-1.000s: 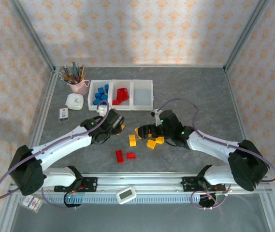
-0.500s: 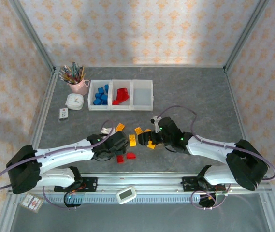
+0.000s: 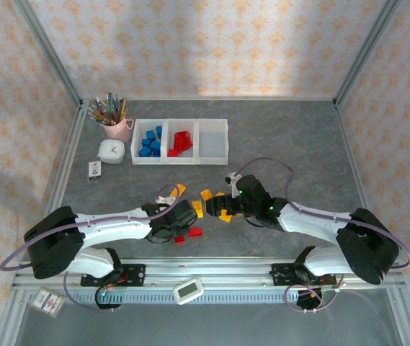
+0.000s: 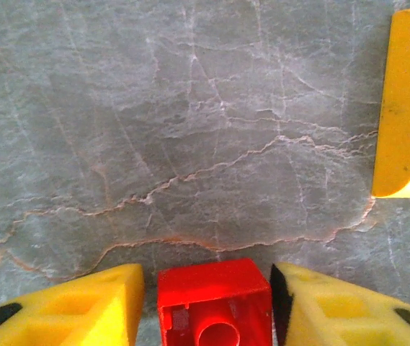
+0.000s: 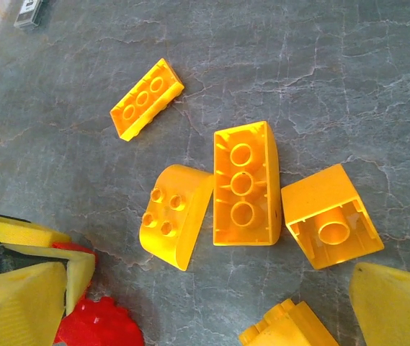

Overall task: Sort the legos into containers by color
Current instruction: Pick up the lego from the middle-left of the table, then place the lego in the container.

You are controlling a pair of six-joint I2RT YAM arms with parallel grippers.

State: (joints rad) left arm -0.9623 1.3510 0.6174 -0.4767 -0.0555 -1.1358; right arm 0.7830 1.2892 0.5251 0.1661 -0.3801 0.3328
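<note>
Left claw [image 4: 206, 281]: low over the worktop [image 4: 190, 108], its two yellow fingers [image 4: 82, 299] standing either side of a red brick [image 4: 214, 306]. The brick fills nearly all the space between them, with a thin dark gap on one side, so I cannot tell whether it is pinched.
Red brick: oblong, its hollow underside facing the wrist camera. A yellow brick [image 4: 406, 108] lies apart from it at the right edge of that view.
Right claw [image 5: 212, 288]: spread wide, holding nothing, close above a cluster of yellow bricks [image 3: 225, 215] in the middle of the worktop.
Yellow bricks: an oblong brick [image 5: 244, 184] with its underside showing lies against a rounded four-stud brick [image 5: 172, 216] on its left, with a square brick [image 5: 332, 215] just beside it on its right. A flat oblong [image 5: 147, 99] lies apart beyond them.
Second red brick [image 3: 194, 232]: loose on the worktop near the front edge.
Bins [image 3: 212, 160]: three joined in a row toward the back, well apart from both claws, with blue bricks [image 3: 149, 142] in the left one and red bricks [image 3: 181, 141] in the middle one.
Left of the bins: a pink cup [image 3: 116, 126] of pencils and a small white clock [image 3: 111, 151].
</note>
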